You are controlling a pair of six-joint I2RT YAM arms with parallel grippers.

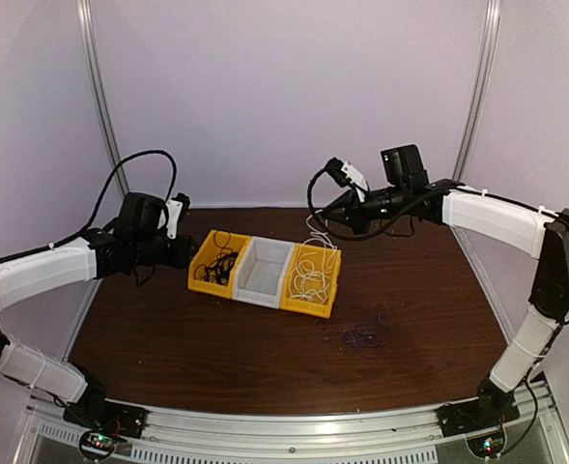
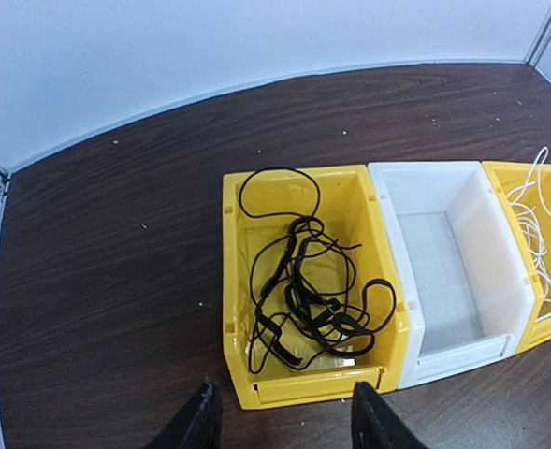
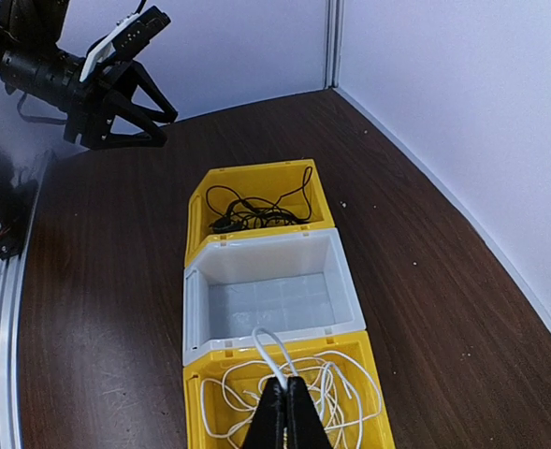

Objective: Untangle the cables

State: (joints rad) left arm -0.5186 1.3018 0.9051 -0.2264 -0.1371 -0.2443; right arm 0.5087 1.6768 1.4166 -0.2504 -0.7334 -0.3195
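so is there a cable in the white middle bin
No, the white bin shows a bare floor with no cable in it.

black cable: tangled, left bin | white cable: loose loops, right bin | purplish cable: bunched on table

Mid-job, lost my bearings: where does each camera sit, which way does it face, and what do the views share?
Top external: high behind the robot, facing the far wall; shows the left arm and right arm.
Left wrist: looks down past its open left claw at the yellow plastic bin of tangled black cables.
Right wrist: looks down and across toward the left arm; its shut right claw pinches the thin white cable.
Shared: all three show the white plastic middle bin.
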